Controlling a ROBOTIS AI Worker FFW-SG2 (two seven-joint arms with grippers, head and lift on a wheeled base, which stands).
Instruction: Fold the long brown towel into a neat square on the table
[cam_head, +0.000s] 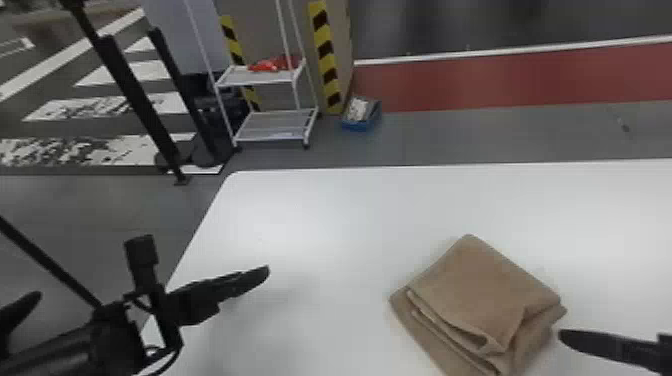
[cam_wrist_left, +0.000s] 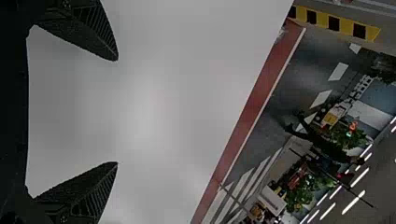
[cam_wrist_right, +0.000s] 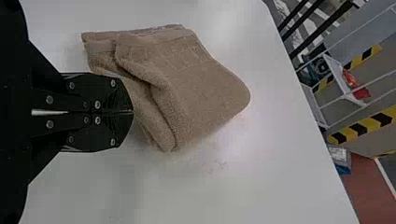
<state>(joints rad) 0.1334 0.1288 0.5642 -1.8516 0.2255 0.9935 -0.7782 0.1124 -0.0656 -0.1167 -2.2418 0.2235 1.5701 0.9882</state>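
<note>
On the white surface (cam_head: 325, 235), an open stretch runs between the black left arm (cam_head: 120, 335), over its left side, and the folded brown towel (cam_head: 480, 285), toward the right. More open room lies beyond the towel, up to the far edge. Near the towel's right side, passage is tight: the right gripper (cam_head: 562, 336) sits close beside its folds, fingers together; whether they touch cannot be told.

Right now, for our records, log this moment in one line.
towel: folded, edges uneven, on table | left fingers: open, empty | right fingers: shut, near towel
</note>
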